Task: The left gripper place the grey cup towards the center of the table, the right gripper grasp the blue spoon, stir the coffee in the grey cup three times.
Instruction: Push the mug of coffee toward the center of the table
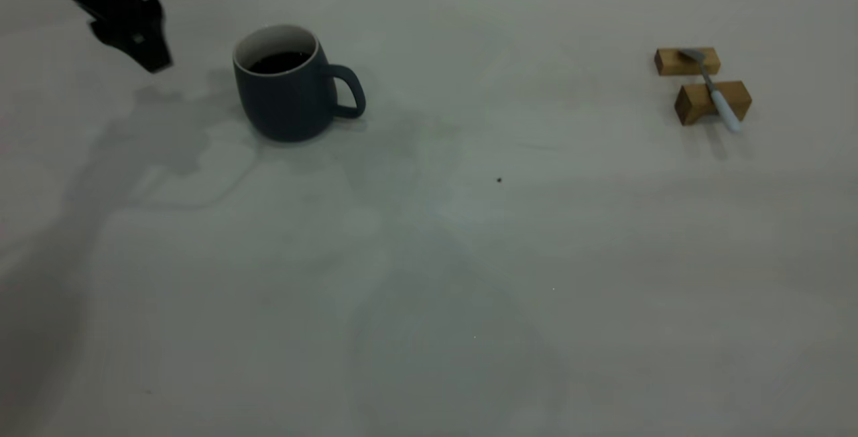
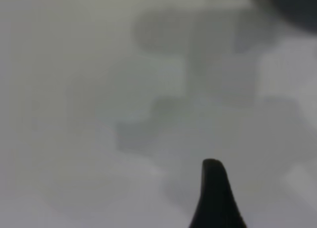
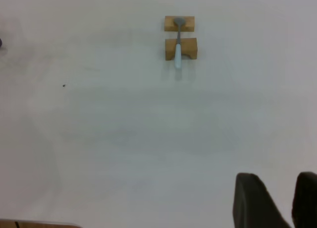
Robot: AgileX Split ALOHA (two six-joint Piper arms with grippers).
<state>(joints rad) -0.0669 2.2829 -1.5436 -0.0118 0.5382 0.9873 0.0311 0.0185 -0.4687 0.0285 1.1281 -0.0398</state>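
- Nearest the exterior camera lies only bare table [image 1: 429,330], crossed by soft shadows, with a tiny dark speck [image 1: 499,180] a little right of the middle.
- At the far left of that view the left gripper [image 1: 137,45] hangs above the tabletop, its black body angled down and toward the cup, well clear of it and holding nothing.
- Whether its fingers are spread or pressed together I cannot tell: the exterior view shows them only as one dark mass, and the left wrist view shows a single dark fingertip [image 2: 214,188] over blurred table.
- Just right of that gripper the grey cup [image 1: 288,85] stands upright on the table's left side, back from the centre, its loop handle turned to the right.
- Inside the cup, dark coffee [image 1: 279,61] sits below the white rim.
- Far off on the right side, the blue spoon [image 1: 712,86] lies bridged across two small wooden blocks [image 1: 700,85], its metal bowl on the farther block and its pale handle jutting past the nearer one.
- From the right wrist view, the right gripper [image 3: 278,200] hovers well away from the spoon, its two dark fingers [image 3: 252,198] apart with table showing between them, grasping nothing.
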